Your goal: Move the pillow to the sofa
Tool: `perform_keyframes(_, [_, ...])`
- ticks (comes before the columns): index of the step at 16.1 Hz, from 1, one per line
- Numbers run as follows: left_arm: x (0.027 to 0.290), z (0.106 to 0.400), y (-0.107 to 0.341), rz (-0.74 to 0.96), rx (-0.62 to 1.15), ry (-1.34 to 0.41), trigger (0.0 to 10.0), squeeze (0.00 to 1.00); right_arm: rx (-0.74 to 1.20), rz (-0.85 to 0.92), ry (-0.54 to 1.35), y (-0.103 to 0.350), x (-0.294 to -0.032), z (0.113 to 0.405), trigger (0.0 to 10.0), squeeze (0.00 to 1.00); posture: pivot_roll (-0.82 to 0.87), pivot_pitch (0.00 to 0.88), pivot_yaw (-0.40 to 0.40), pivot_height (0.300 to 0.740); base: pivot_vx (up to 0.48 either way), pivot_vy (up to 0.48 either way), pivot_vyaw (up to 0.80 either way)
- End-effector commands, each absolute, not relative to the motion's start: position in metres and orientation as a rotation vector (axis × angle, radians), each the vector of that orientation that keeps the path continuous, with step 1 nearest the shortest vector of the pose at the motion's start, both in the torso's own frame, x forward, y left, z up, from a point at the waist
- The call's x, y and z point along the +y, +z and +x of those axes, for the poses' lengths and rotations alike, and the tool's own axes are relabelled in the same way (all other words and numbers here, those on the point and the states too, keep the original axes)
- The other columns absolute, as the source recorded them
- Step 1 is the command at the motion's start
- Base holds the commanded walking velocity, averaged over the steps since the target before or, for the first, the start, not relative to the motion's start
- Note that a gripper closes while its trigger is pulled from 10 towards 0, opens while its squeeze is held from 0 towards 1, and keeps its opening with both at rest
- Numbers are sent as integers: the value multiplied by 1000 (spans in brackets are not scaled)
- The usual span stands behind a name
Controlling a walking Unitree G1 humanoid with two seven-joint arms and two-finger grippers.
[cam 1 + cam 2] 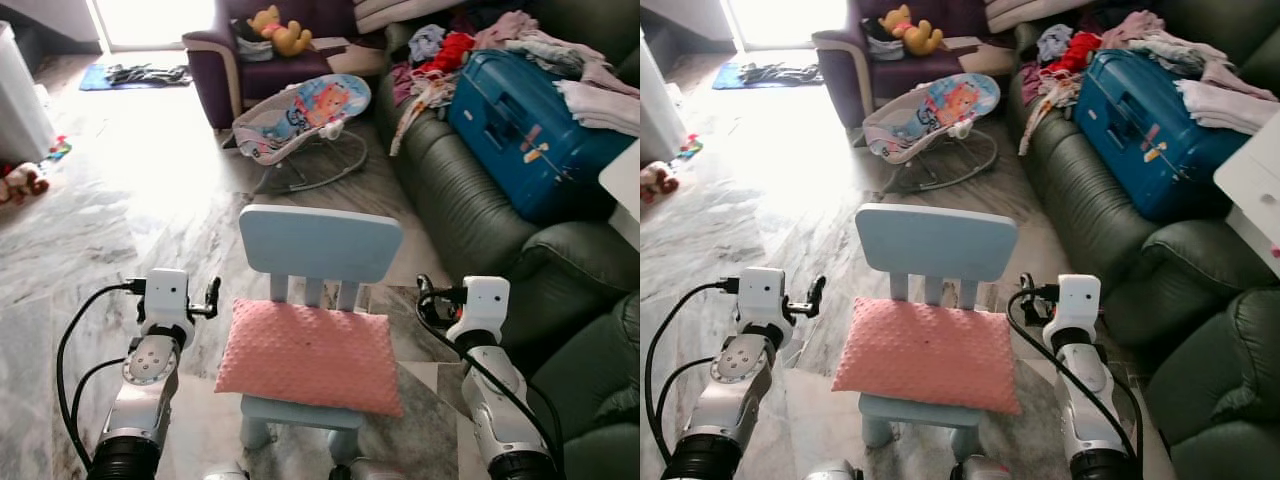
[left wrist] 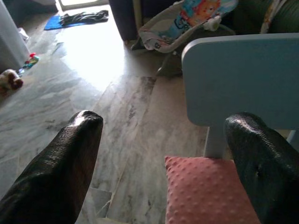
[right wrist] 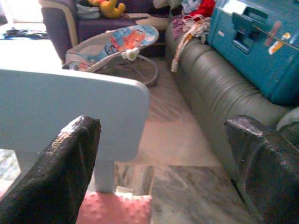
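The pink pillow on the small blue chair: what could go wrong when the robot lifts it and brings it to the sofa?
1. The pink pillow overhangs the seat of the light blue chair; a one-sided grasp by the left claw or right claw may drag it off or tip the chair.
2. The sofa is crowded with a blue suitcase and clothes, so the pillow might slide off.

- Our left tool (image 2: pixel 159 158) is raised forward at our left, its two black fingers spread wide.
- Our right tool (image 3: pixel 163 163) mirrors it, fingers equally wide.
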State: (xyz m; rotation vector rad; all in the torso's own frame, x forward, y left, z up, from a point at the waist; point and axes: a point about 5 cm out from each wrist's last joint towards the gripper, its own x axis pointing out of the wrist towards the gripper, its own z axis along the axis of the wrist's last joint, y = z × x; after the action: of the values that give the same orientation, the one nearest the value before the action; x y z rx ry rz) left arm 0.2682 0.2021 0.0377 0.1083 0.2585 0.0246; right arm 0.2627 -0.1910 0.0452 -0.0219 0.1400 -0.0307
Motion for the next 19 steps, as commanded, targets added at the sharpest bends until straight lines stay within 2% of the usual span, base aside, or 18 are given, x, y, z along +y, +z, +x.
perform_keyframes(1, [205,267,36,105,270,16,10000,0,117,-9,-19,52,-189,266,10000,0,15,0,-36,740,0,0,0])
perform_keyframes(6, [203,256,30,88,287,7,10000,0,124,-6,-3,53,-186,262,10000,0,7,0,-41,740,0,0,0])
perform_keyframes(11, [201,259,31,82,283,3,10000,0,136,17,6,53,-182,263,10000,0,4,0,-37,740,0,0,0])
perform_keyframes(17, [203,261,33,94,273,18,10000,0,141,22,1,53,-182,262,10000,0,-1,0,-33,740,0,0,-800])
perform_keyframes(19, [203,261,34,110,263,37,10000,0,140,20,4,54,-183,262,10000,0,-3,0,-33,740,0,0,-319])
